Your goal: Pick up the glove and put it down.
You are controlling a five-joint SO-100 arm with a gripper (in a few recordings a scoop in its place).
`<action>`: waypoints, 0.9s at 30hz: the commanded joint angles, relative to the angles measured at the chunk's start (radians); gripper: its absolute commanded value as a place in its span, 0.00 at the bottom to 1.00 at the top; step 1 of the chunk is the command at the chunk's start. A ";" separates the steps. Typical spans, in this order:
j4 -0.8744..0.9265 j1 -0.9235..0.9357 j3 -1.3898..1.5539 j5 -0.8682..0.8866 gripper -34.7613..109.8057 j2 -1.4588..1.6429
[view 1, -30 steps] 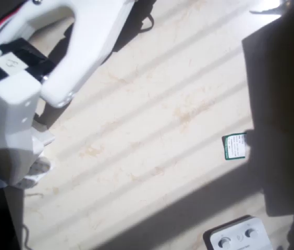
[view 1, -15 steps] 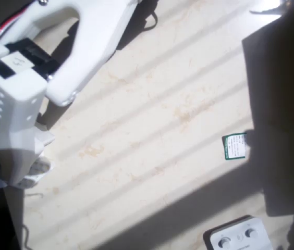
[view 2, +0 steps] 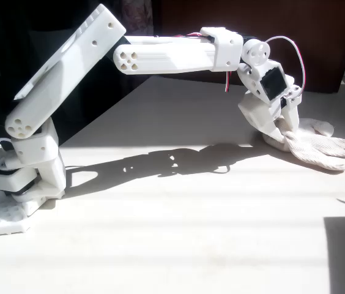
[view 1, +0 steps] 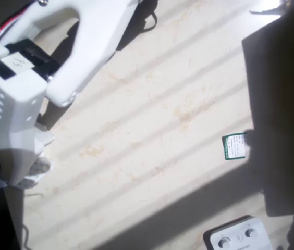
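Observation:
In the fixed view the cream glove (view 2: 317, 147) lies on the white table at the right, its stubby fingers pointing right. My gripper (view 2: 284, 133) comes down on its left, cuff end. The jaws stand close together with a fold of the fabric pulled up between them, while the rest of the glove rests on the table. In the overhead view a small green-and-white card lies at the edge of a dark shadowed area at the right.
A white plastic box with round buttons (view 1: 238, 237) sits at the bottom right of the overhead view. The arm's base (view 2: 10, 184) stands at the left, and its links span the table (view 2: 172, 245) above sunlit stripes and shadows.
In the overhead view the arm's white links shifted slightly up and right a second ago, then stayed still. The card and the box have not moved.

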 commanded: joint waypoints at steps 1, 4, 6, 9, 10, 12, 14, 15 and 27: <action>0.002 0.040 -0.031 0.002 0.24 0.164; 0.003 0.080 -0.031 0.002 0.24 0.264; 0.006 0.107 -0.018 0.002 0.24 0.321; 0.071 0.176 -0.026 0.002 0.24 0.367; 0.106 0.201 -0.028 0.000 0.24 0.374; 0.173 0.252 -0.029 -0.003 0.24 0.391; 0.225 0.310 -0.029 -0.026 0.24 0.417; 0.245 0.339 -0.029 -0.044 0.24 0.431; 0.373 0.713 -0.020 -0.107 0.24 0.468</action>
